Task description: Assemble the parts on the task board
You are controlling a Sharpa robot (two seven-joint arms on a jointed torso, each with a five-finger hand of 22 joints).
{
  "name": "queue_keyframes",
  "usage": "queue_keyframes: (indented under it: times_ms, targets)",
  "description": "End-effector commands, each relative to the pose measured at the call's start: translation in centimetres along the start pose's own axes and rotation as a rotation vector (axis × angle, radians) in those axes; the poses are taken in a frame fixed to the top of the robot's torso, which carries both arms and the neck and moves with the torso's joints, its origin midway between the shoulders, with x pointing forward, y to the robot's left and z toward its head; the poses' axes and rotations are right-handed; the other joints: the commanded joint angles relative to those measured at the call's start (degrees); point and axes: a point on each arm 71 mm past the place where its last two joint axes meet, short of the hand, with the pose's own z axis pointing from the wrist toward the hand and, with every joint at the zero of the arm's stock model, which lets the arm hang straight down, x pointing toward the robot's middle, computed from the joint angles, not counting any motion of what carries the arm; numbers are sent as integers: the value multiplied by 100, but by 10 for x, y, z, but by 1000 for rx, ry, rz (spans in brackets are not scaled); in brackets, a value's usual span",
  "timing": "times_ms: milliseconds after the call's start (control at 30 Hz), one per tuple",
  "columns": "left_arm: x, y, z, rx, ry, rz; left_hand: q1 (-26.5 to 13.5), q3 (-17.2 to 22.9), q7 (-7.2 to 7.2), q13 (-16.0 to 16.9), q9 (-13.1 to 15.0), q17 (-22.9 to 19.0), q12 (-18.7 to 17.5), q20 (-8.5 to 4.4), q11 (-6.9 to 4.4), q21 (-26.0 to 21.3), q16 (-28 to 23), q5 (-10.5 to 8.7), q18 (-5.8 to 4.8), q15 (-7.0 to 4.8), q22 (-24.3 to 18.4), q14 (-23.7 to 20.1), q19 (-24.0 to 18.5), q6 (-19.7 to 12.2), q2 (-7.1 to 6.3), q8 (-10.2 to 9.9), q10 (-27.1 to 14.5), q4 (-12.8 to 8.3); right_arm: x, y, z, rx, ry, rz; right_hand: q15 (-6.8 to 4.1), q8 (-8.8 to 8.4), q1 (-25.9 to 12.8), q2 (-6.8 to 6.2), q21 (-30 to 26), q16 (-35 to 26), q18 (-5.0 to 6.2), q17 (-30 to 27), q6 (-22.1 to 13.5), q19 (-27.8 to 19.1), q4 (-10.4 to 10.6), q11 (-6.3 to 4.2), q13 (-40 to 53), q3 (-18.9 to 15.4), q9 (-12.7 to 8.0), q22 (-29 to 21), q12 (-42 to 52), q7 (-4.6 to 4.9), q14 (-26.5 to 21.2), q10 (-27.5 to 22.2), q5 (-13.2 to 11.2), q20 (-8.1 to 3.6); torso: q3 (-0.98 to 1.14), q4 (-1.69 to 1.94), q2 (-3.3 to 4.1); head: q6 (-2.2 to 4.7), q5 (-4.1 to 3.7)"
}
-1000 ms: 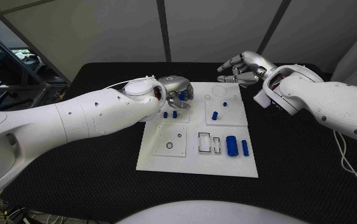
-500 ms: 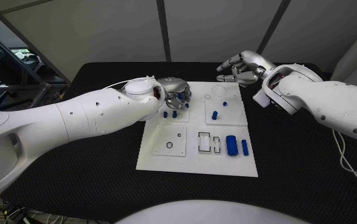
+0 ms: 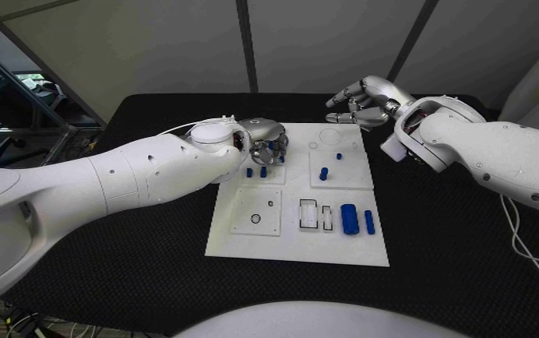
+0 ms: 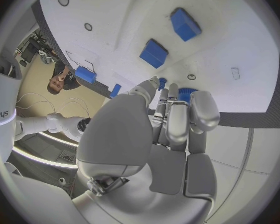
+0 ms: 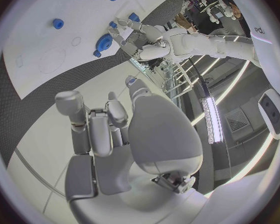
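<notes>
Parts [image 3: 350, 220] on task board [image 3: 294, 248]

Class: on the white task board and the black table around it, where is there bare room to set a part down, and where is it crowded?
Free: the task board's near strip below its cut-outs, and black table near the camera. Crowded: the far-left corner, where the left robot hand hangs over small blue parts, and beside the two blue cylinders at the right edge.

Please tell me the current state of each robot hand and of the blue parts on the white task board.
Left silver robot hand: over the white task board at its far left, fingers curled down; grasp unclear.
Right silver robot hand: beyond the board's far edge, fingers curled, holding nothing.
Two large blue cylinder parts: lying side by side on the board's near right.
</notes>
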Motion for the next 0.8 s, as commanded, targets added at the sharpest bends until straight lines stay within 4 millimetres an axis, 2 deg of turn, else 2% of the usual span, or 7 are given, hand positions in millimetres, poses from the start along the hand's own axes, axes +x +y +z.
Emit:
queue_keyframes:
  times_ms: [33, 233, 800]
  targets:
    - [1, 0, 1, -3, 10, 9, 35, 42, 8, -19, -12, -1, -40, -13, -1, 32, 28, 35, -553, -21, 34, 124, 52, 43, -31, -40, 52, -1, 0, 2, 0, -12, -1, -2, -41, 23, 24, 42, -25, -13, 45, 217, -23, -2, 20, -4, 17, 6, -5, 13, 7, -5, 314, -23, 33, -16, -1, 2, 1, -1, -11]
    - [3, 0, 2, -5, 17, 8, 37, 82, 8, -39, -21, -14, -69, -16, -7, 38, 39, 34, -555, -27, 44, 125, 58, 70, -31, -54, 99, -6, 0, 2, 1, -12, 0, -1, -42, 25, 31, 52, -29, -19, 45, 210, -21, -3, 21, -4, 15, 13, -5, 10, 6, -6, 312, -23, 37, -17, 3, -3, 0, 3, 1]
    - [5, -1, 5, 5, 17, 6, 68, 266, 0, -114, -50, -47, -190, -37, -38, 112, 93, 33, -571, -51, 113, 128, 99, 212, -18, -96, 298, -66, 1, 3, 1, -13, 3, 0, -42, 25, 31, 52, -29, -19, 45, 210, -21, -3, 21, -4, 15, 13, -5, 10, 6, -6, 312, -23, 37, -17, 0, 4, -1, -1, -30]
